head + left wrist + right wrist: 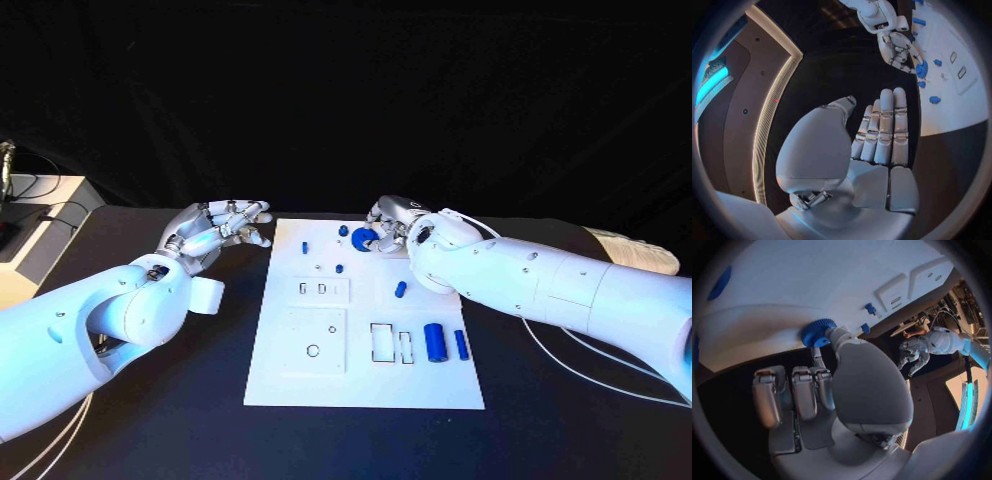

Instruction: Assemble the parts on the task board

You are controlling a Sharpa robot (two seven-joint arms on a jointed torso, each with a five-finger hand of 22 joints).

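Head view of the black tabletop [173, 400] with the white task board [368, 380] lying at its middle. The right robot hand [392, 228] reaches over the board's far edge and pinches a round blue gear [362, 239] between thumb and a finger; the right wrist view shows the toothed gear [819, 332] at the fingertips, against the board's surface, with the remaining fingers [792, 392] curled below the palm. The left robot hand [216, 232] hovers off the board's left side, over bare tabletop, fingers parted and holding nothing; the left wrist view shows its fingers [886, 127] extended side by side. Small blue pegs [339, 268] stand on the board's far half. Nearer the robot, a blue cylinder [434, 336] and a slimmer blue bar [462, 344] lie side by side beside two rectangular recesses [392, 343].
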